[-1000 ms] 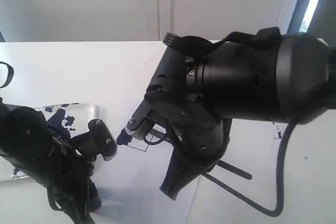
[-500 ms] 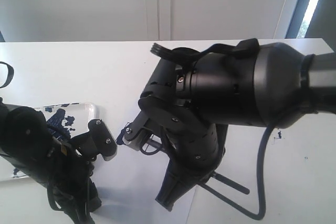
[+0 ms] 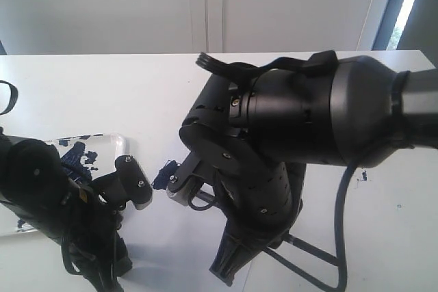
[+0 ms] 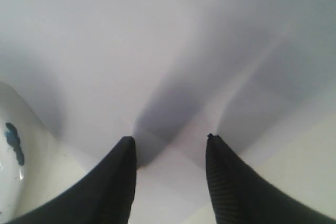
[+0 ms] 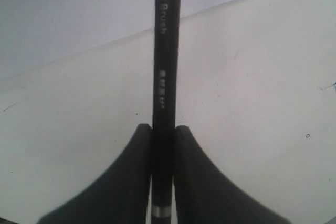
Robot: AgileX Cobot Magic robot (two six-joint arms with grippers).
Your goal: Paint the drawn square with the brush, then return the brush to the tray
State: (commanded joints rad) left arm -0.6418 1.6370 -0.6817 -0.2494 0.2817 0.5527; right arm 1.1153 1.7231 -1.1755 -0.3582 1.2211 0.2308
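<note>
My right gripper (image 5: pixel 163 129) is shut on the brush (image 5: pixel 164 77), whose thin black handle runs straight out between the fingers, with a silvery band at their base. In the exterior view the bulky right arm hangs low over the paper sheet (image 3: pixel 178 237) and hides most of the drawn square. A dark navy patch (image 3: pixel 163 172) shows at the brush's tip; I cannot tell bristles from painted square there. The handle's end (image 3: pixel 315 249) juts out behind the arm. My left gripper (image 4: pixel 169 139) stands open and empty beside the paint-smeared tray (image 3: pixel 113 143).
The right arm's black cable (image 3: pixel 340 237) loops down to the table at the lower right. The left arm's body (image 3: pixel 41 196) covers part of the tray. The tray's rounded wall (image 4: pixel 16 192) with a navy smear lies close beside the left fingers.
The right arm has swung left and its wrist has dropped lower over the paper, taking the brush with it. The left arm has not moved.
</note>
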